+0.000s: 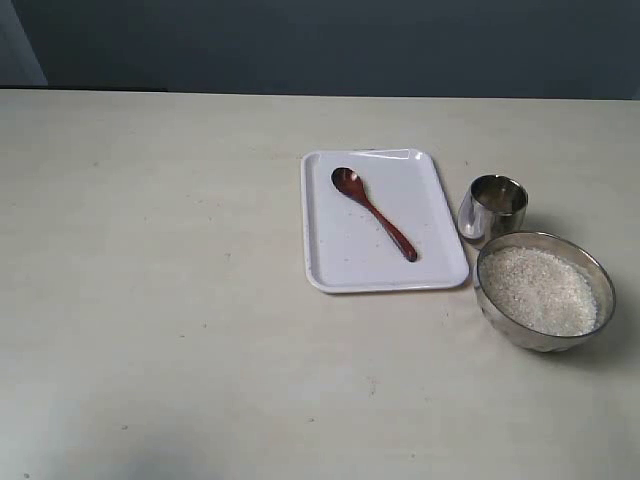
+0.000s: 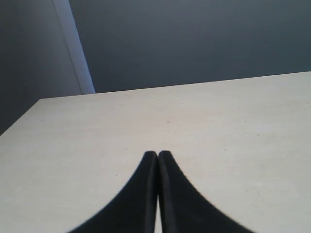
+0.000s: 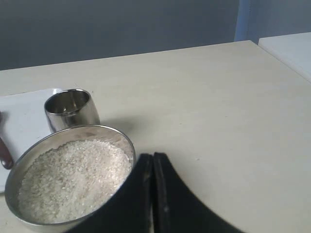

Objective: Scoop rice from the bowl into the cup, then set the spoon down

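Note:
A dark reddish-brown spoon (image 1: 373, 211) lies diagonally on a white tray (image 1: 345, 262), its oval end toward the back. To the tray's right stands the small steel cup (image 1: 493, 207), and in front of it the wide steel bowl (image 1: 597, 268) holds white rice (image 1: 541, 288). Neither arm shows in the exterior view. In the right wrist view my right gripper (image 3: 152, 156) is shut and empty beside the bowl (image 3: 125, 141) of rice (image 3: 73, 177); the cup (image 3: 71, 109) stands beyond. A sliver of the spoon (image 3: 4, 154) shows at the edge. My left gripper (image 2: 157, 154) is shut over bare table.
The tray (image 3: 26, 114) lies to the left of the bowl and cup in the right wrist view. A pale tabletop (image 1: 150, 280) stretches wide to the left of the tray, ending at a dark back wall (image 1: 320, 40).

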You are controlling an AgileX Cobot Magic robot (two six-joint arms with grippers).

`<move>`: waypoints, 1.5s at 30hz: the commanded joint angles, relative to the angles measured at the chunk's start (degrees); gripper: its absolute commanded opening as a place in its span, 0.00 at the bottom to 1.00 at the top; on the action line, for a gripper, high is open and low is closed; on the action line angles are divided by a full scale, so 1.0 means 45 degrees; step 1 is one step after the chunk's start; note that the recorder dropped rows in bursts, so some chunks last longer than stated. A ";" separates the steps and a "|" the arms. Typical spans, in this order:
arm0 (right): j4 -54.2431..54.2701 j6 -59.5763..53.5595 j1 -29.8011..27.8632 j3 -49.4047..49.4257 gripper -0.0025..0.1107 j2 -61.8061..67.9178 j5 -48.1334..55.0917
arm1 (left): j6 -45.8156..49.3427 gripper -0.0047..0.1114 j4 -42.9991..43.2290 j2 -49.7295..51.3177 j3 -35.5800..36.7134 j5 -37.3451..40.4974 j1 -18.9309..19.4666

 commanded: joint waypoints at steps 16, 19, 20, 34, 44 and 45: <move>-0.0046 -0.0024 -0.0077 0.0063 0.01 -0.0056 -0.0194 | -0.0065 0.04 -0.0035 -0.0069 -0.0035 -0.0077 0.0003; -0.0046 -0.0024 -0.0077 0.0063 0.01 -0.0056 -0.0194 | -0.0065 0.04 -0.0035 -0.0069 -0.0035 -0.0049 0.0003; -0.0046 -0.0024 -0.0077 0.0063 0.01 -0.0056 -0.0194 | -0.0065 0.04 -0.0035 -0.0069 -0.0035 -0.0049 0.0003; -0.0013 -0.0024 -0.0077 0.0063 0.01 -0.0056 -0.0167 | -0.0065 0.04 -0.0035 -0.0069 -0.0035 -0.0049 0.0003; -0.0013 -0.0024 -0.0077 0.0063 0.01 -0.0056 -0.0167 | -0.0065 0.04 -0.0035 -0.0069 -0.0035 -0.0049 0.0003; -0.0013 -0.0024 -0.0077 0.0063 0.01 -0.0056 -0.0167 | -0.0065 0.04 -0.0035 -0.0069 -0.0035 -0.0049 0.0003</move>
